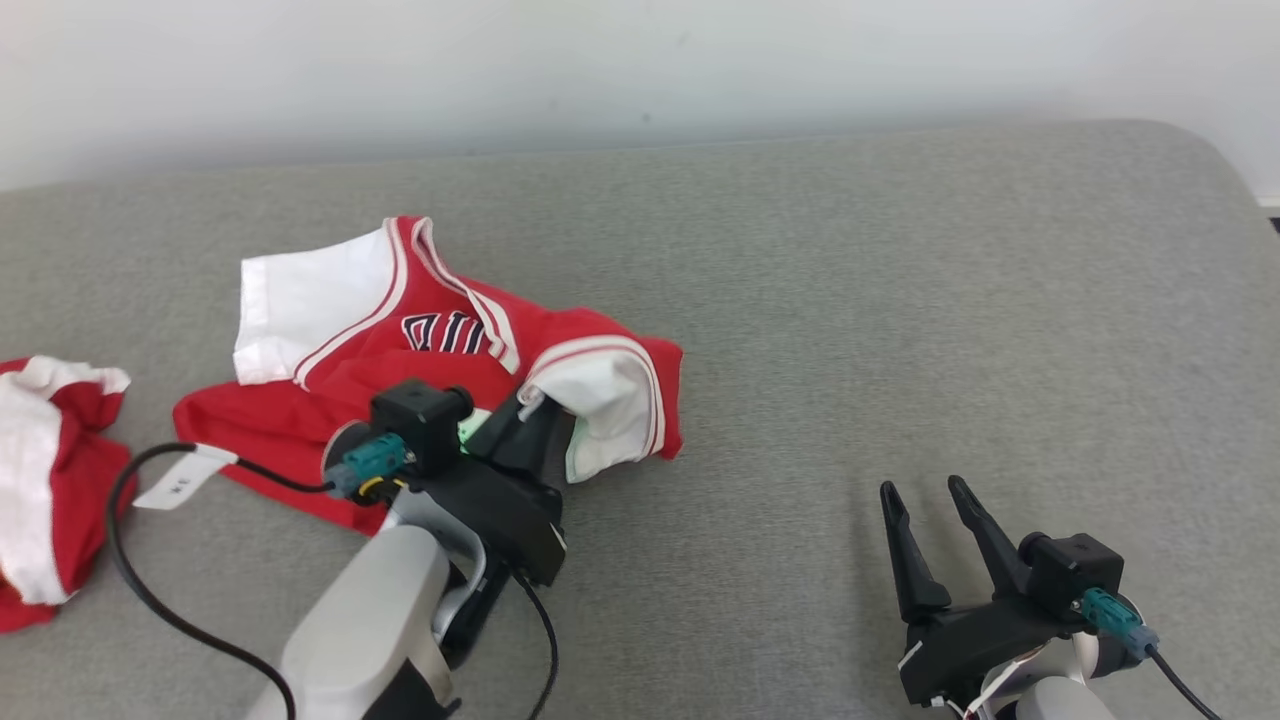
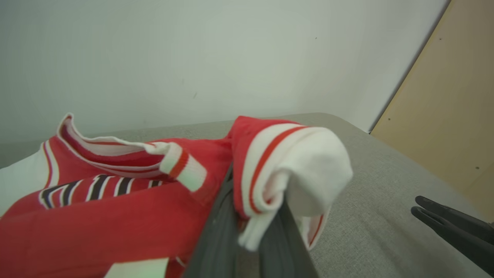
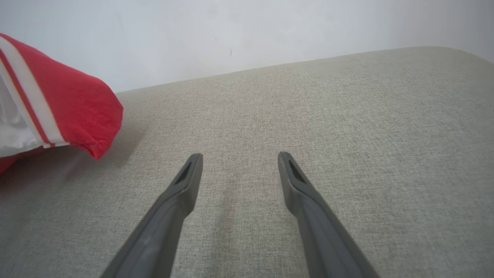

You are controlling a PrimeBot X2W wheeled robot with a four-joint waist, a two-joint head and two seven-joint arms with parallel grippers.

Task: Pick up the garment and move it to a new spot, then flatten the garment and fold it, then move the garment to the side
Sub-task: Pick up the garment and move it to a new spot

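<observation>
1. Red-and-white basketball jersey (image 1: 420, 330) lies crumpled at about ten o'clock from the head view's centre, its black lettering turned up and a paper tag (image 1: 185, 478) on the left gripper's cable at its eight o'clock.
2. Its white-trimmed armhole edge, at the jersey's four o'clock, is pinched by the left gripper (image 1: 535, 415), whose jaws are closed on the cloth.
3. The right gripper (image 1: 922, 485) is spread wide and empty at five o'clock, well apart from the jersey.
4. The pick-up is judged to be in hand. The pinch should be kept firm and the lift made slowly, so that the cloth is carried rather than dragged.
5. A second red-and-white garment (image 1: 50, 470) is heaped at nine o'clock, apart from the first.
6. Grey woven upholstery (image 1: 900, 300) bears everything. It is bounded at twelve o'clock by a white wall (image 1: 640, 60), and a pale wooden panel (image 2: 455, 96) is seen at three o'clock of the left wrist view.
</observation>
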